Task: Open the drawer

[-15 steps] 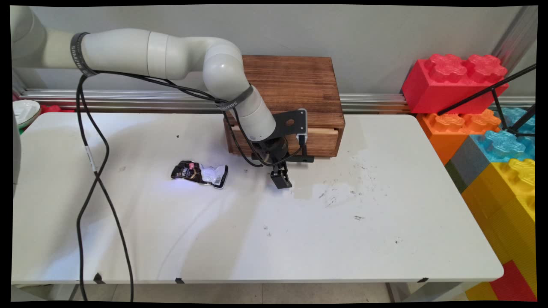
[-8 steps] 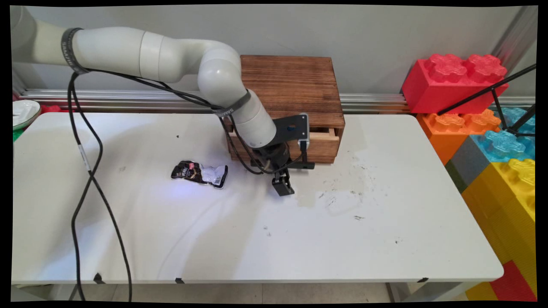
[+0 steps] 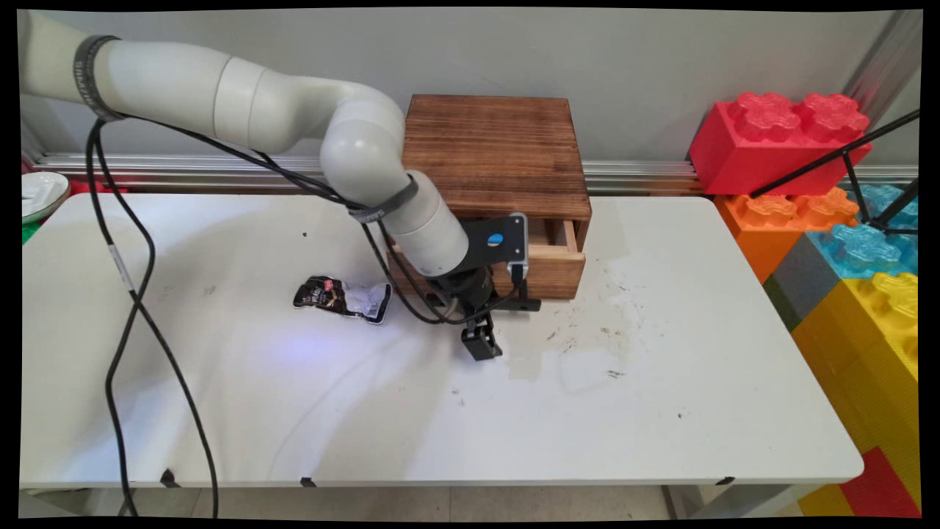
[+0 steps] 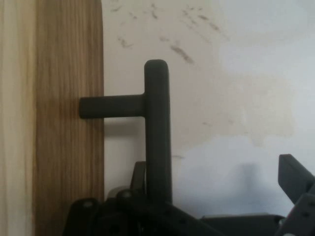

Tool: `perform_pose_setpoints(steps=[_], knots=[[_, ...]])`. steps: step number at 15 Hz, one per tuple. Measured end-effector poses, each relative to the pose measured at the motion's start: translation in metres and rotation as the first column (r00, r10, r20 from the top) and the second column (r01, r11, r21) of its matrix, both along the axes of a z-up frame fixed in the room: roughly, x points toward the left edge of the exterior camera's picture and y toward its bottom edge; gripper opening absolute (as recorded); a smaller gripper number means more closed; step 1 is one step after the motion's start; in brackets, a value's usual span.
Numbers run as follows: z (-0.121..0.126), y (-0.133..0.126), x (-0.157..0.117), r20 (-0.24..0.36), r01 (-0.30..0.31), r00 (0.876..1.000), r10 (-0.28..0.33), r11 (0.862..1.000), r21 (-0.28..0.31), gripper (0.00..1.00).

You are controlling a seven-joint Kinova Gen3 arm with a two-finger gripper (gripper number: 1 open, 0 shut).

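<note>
Far left of the wooden box (image 3: 492,147), at the worktop's (image 3: 367,411) back corner: a white bowl (image 3: 40,192), only partly in the main view. Nearer the box, still to its left: black cables (image 3: 125,279) drooping from the arm over the worktop, then a crumpled dark and silver sachet (image 3: 344,297), lying flat and close to the box.

At the box's front: a drawer (image 3: 554,273) standing partly out, its pale inner side showing at the right end. Fixed to the drawer front, a black handle (image 4: 157,128), made of a bar on short posts. Just in front of the box, low over the worktop: the gripper (image 3: 481,342), spread wide, with the handle bar between its fingers. Seen from the hand: the bar close against one finger (image 4: 139,169) (contact likely, though not certain), the other finger (image 4: 293,172) well off to the far side. Nothing clamped. Drawer front (image 4: 69,123) right beside the bar.

On the worktop before the box and to its right: dark scuff marks (image 3: 587,330) and a dull stain.

Well right of the box, off the worktop: stacked big toy bricks (image 3: 778,139) in red, orange, blue and yellow, with thin black rods (image 3: 844,158) crossing in front of them.
</note>
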State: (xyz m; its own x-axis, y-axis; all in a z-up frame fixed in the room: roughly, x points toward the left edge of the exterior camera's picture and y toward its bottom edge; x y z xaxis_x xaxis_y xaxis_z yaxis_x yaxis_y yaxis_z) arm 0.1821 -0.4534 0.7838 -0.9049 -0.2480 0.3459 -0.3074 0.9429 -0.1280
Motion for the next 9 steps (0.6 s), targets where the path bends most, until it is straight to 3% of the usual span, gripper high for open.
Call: perform_pose_setpoints(steps=[9], knots=[[0.003, 0.037, -0.007, -0.003, 0.002, 1.000, -0.002, 1.000, 0.028, 1.00]])
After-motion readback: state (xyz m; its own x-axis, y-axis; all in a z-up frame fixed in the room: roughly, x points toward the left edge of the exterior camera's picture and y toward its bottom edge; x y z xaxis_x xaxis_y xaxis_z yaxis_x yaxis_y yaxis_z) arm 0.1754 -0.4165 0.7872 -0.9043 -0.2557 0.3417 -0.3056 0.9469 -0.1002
